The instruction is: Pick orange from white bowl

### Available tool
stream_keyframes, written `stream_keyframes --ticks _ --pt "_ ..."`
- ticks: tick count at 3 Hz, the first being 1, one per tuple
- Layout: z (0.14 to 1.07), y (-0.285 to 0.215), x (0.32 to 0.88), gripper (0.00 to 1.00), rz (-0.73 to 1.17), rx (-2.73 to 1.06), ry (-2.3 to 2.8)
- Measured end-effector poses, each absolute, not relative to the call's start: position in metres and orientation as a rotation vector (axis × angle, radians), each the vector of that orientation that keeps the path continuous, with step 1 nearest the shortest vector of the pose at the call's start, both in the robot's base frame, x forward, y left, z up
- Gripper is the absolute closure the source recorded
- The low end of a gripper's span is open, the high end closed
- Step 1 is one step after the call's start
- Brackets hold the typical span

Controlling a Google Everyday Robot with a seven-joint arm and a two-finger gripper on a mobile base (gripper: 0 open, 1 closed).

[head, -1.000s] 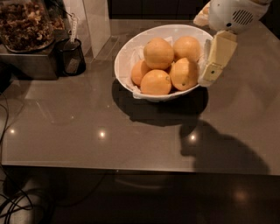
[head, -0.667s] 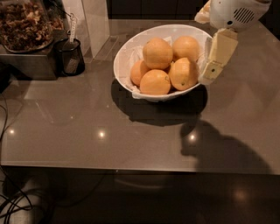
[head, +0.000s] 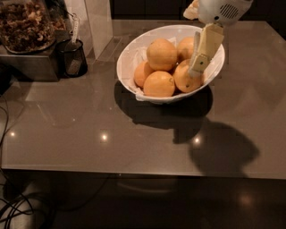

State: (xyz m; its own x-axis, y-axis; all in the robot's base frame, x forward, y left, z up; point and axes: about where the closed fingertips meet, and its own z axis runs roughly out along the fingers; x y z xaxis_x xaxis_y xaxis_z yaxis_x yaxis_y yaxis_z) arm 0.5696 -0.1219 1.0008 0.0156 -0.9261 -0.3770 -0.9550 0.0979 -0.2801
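The orange, the biggest of the five, sits on top of the heap in the white bowl, a little left of the bowl's middle, and nothing has hold of it yet.

The gripper hangs below its white wrist housing at the top right, and it has just come in. A second ago it was out over the bowl's right rim. Now it reaches inside, slanting down and to the left across the smaller orange on the right of the heap, touching it or very near it. It is fully open. It carries nothing, since all five fruits lie where they were.

To my eye the approach has begun but the grasp has not. The big orange is further left and higher, beyond that right-hand neighbour, so the gripper has more ground to cover. If it closes here, I would expect it to take the wrong fruit or push the heap about.

The bowl itself has not shifted on the grey table, and its shadow spreads in front of it. Well off to the left stand the black mesh cup and a jar of something dark, both out of the way.
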Motion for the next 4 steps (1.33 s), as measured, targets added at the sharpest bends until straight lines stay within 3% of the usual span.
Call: stream_keyframes --ticks 1,4 --pt "1.001 -0.093 0.596 0.0 0.129 -1.896 1.834" --pt "0.986 -0.075 0.616 0.0 0.232 -1.857 1.808"
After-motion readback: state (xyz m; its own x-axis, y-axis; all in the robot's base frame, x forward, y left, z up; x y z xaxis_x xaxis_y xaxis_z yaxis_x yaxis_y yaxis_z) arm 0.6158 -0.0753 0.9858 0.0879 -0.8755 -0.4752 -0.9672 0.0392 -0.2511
